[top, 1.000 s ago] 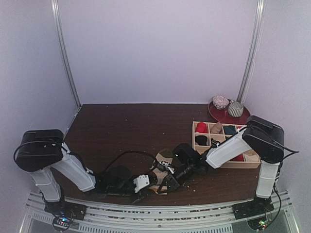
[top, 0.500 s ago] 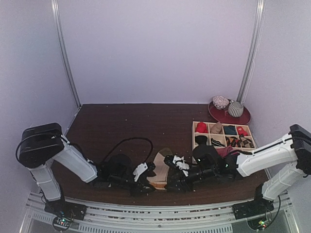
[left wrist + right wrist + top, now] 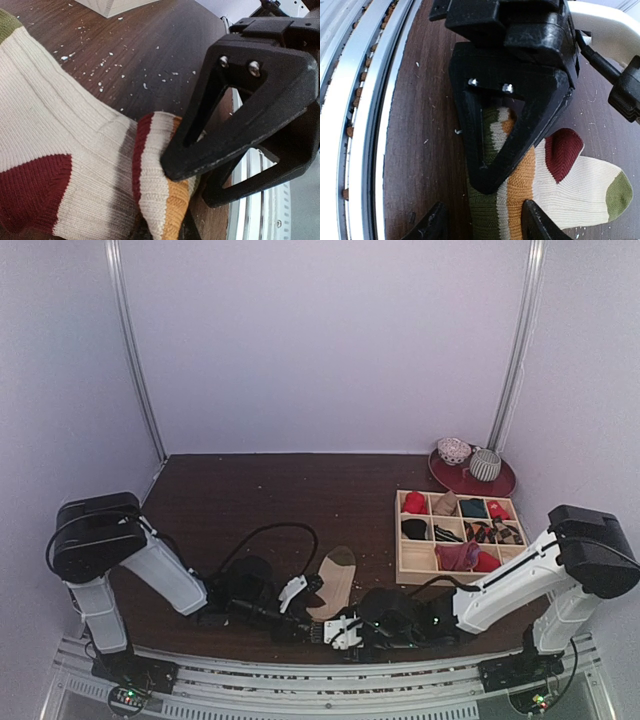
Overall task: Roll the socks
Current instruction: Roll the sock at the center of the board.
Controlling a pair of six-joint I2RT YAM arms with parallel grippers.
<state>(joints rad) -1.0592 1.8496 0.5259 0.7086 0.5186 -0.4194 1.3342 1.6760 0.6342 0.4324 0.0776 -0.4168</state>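
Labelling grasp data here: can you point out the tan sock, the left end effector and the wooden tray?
tan sock (image 3: 65, 130): left wrist view, ribbed cream foot.
left end effector (image 3: 186, 186): left wrist view, midway between fingertips clamping the cuff.
wooden tray (image 3: 399, 545): top view, left wall.

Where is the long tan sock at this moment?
In the top view the long tan sock lies centre-front on the table, its cuff pinched by the left gripper.

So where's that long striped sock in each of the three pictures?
Top view: the sock lies near the table's front edge, about centre.
Left wrist: the sock fills the lower left.
Right wrist: the sock runs from lower middle to right.
Shared landmark: the left gripper pinching its striped cuff.
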